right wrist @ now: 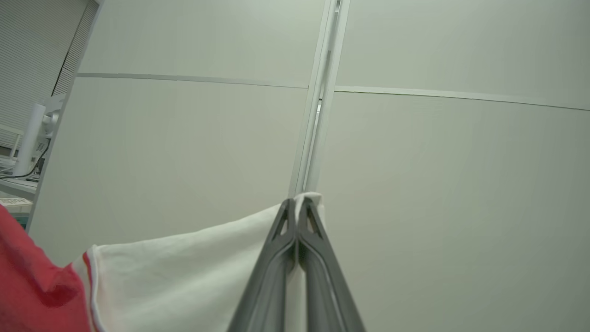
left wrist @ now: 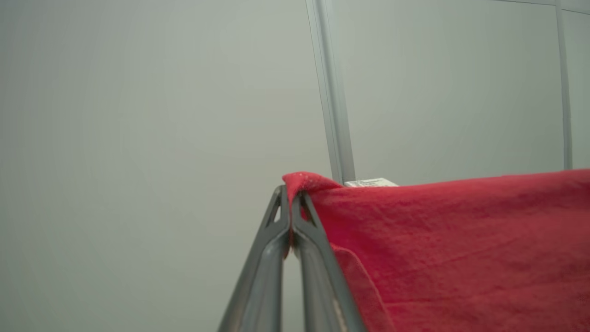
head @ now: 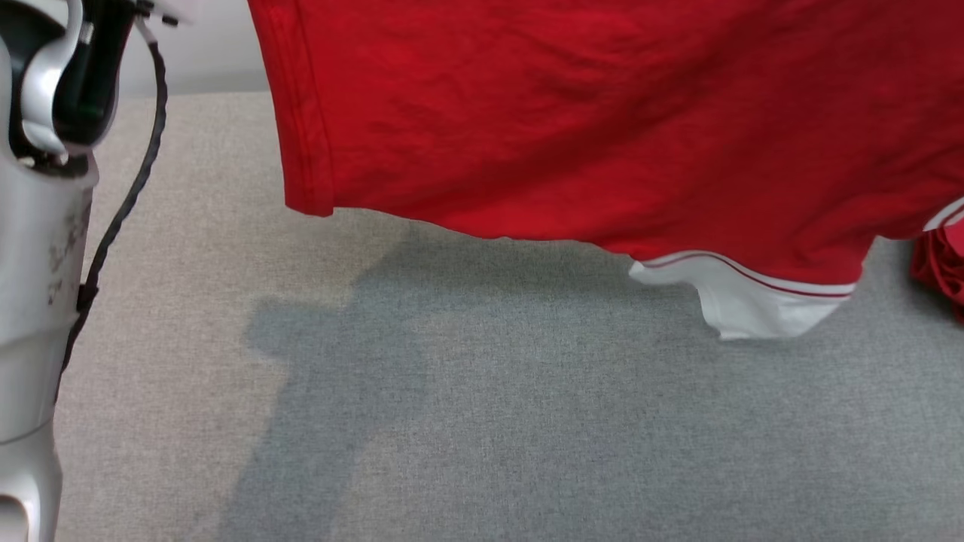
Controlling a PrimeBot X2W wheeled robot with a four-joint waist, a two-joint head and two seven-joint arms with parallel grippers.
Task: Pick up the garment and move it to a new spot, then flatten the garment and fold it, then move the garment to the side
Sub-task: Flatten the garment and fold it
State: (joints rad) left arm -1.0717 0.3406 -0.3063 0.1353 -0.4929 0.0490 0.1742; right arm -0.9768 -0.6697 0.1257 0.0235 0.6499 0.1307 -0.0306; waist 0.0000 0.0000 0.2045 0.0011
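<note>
The garment is a red shirt with white trim, hanging in the air above the grey cloth surface, its lower edge and a white sleeve cuff dangling. In the left wrist view my left gripper is shut on a red corner of the garment, which stretches off to the right. My right gripper is shut on a white part of the garment, with red fabric at the lower left. My pale left forearm rises along the left edge of the head view.
A grey fabric-covered surface lies under the hanging shirt, shadowed in the middle. More red cloth touches it at the right edge. Pale wall panels stand behind, with a desk and monitor at far left.
</note>
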